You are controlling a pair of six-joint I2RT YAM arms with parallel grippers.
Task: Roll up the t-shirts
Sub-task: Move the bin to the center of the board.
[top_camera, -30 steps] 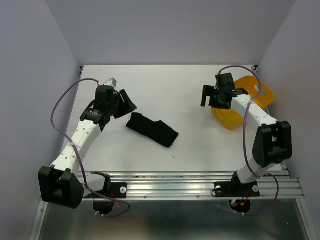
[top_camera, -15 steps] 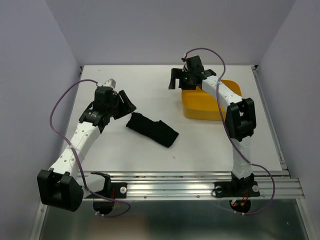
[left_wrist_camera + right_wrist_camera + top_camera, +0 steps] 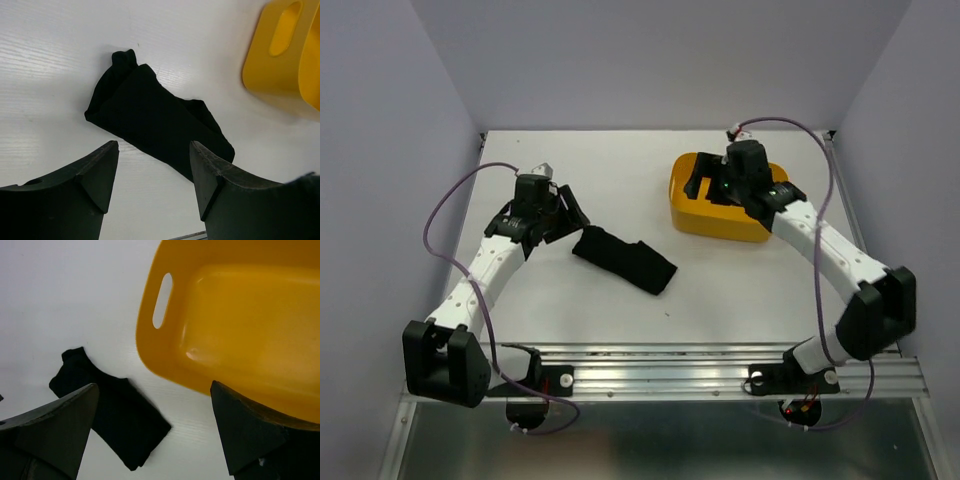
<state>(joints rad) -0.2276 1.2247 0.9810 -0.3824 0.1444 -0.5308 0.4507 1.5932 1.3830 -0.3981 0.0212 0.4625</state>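
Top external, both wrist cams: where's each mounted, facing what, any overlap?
Top external: overhead from behind, facing down at the table; left arm, right arm show.
Left wrist: on the left gripper, facing down at the t-shirt; own fingers show.
Right wrist: on the right gripper, facing down into the yellow tub; own fingers show.
Shared by all: t-shirt, tub.

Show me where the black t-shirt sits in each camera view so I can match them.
Top external: the black t-shirt lies left of centre.
Left wrist: black t-shirt mid-frame, slanting toward lower right.
Right wrist: black t-shirt at lower left.
Shared landmark: the yellow tub, up and right of the shirt in every view.
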